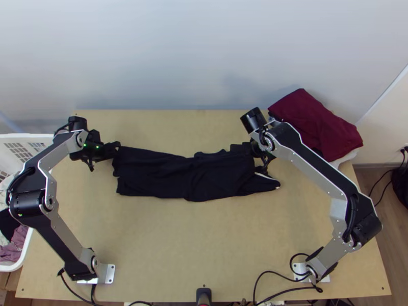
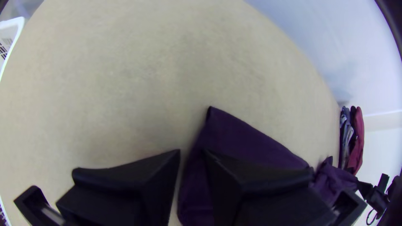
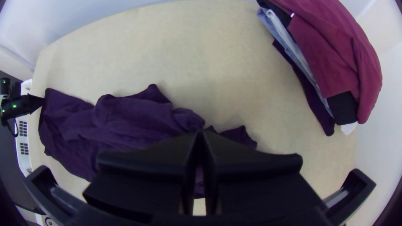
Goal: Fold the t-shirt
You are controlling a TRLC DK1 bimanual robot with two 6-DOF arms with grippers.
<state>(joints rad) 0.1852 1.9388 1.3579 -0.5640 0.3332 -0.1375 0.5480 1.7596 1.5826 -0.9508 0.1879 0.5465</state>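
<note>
Top view: shirt (image 1: 178, 176) in a long strip, nearer the tabletop's (image 1: 204, 239) far edge.
Left claw (image 1: 118, 146), narrowly parted, at the shirt's far left corner; right claw (image 1: 233, 148) pinches its far side.

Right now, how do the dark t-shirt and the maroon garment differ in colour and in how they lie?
The t-shirt looks near-black, while the maroon garment is deep red. The t-shirt lies in a long, wrinkled strip directly on the table; the maroon garment sits folded on top of other clothes. Both grippers are at the t-shirt, neither at the maroon garment. Both items are cloth.
</note>
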